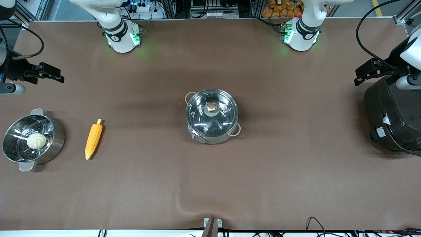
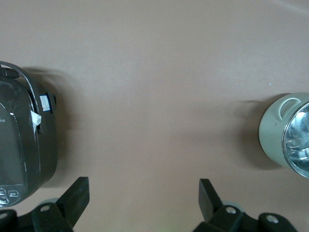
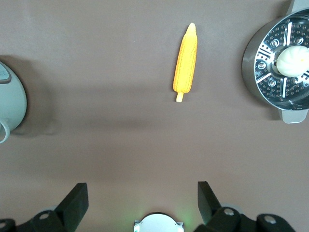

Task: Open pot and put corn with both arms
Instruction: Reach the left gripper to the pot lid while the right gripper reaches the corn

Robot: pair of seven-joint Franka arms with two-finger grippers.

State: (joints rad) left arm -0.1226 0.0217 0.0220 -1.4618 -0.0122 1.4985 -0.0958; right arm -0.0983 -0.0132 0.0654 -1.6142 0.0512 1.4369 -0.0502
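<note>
The pot (image 1: 212,130) stands in the middle of the table with its glass lid (image 1: 197,113) on and the copper knob (image 1: 212,107) on top. Its side shows in the left wrist view (image 2: 273,128) and the right wrist view (image 3: 9,104). The corn (image 1: 93,139) lies on the table toward the right arm's end; it also shows in the right wrist view (image 3: 186,60). My right gripper (image 1: 57,76) (image 3: 142,200) is open and empty, up over that end of the table. My left gripper (image 1: 360,76) (image 2: 143,193) is open and empty, up beside the rice cooker.
A steel steamer pot (image 1: 56,140) (image 3: 253,72) holding a white bun (image 1: 36,140) (image 3: 292,60) stands beside the corn at the right arm's end. A big black rice cooker (image 1: 391,121) (image 2: 21,145) stands at the left arm's end.
</note>
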